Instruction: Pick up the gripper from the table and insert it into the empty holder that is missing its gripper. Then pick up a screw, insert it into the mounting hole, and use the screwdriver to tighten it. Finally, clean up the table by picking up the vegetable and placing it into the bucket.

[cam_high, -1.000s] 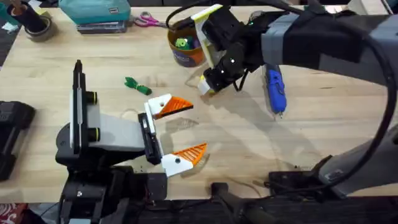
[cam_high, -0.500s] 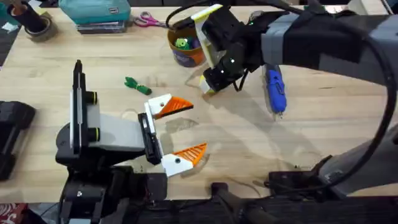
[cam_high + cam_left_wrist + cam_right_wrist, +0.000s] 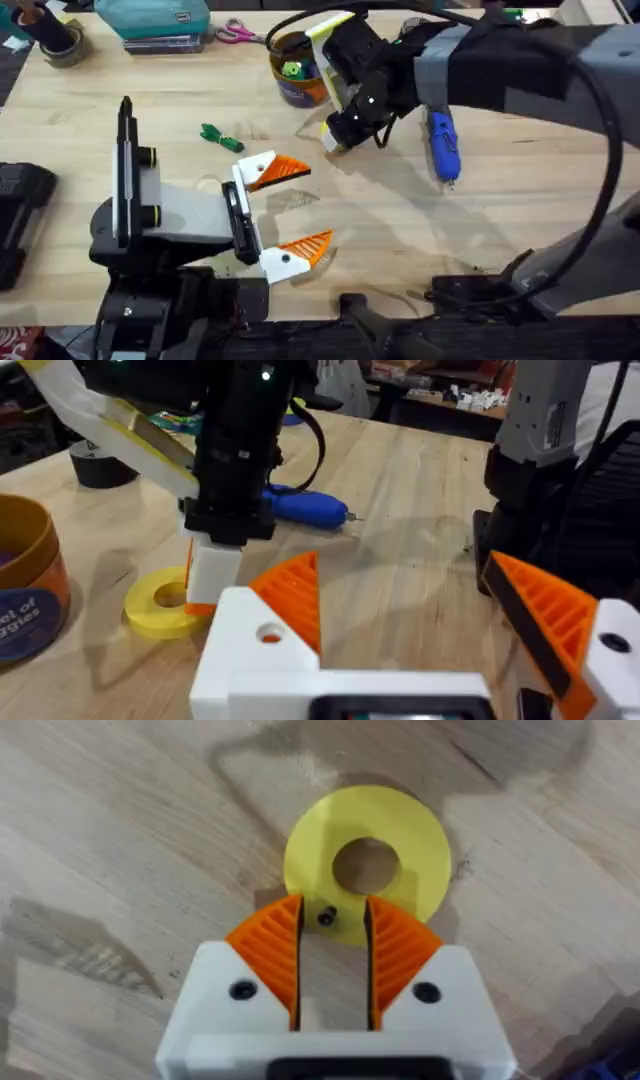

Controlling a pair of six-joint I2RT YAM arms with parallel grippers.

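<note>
We see, from left to right, the left gripper (image 3: 284, 212) held above the table (image 3: 400, 230) with its orange ribbed pads spread wide. The vegetable (image 3: 221, 137), thin and dark green, lies beyond it. The bucket (image 3: 296, 70), orange with a dark band, stands farther back. The right gripper (image 3: 333, 920) is closing its narrowly parted pads over a small dark screw (image 3: 325, 917) on a yellow disc (image 3: 367, 865). The blue screwdriver (image 3: 442, 144) lies to the right. Compared with one second ago, we note the right gripper barely shifted.
</note>
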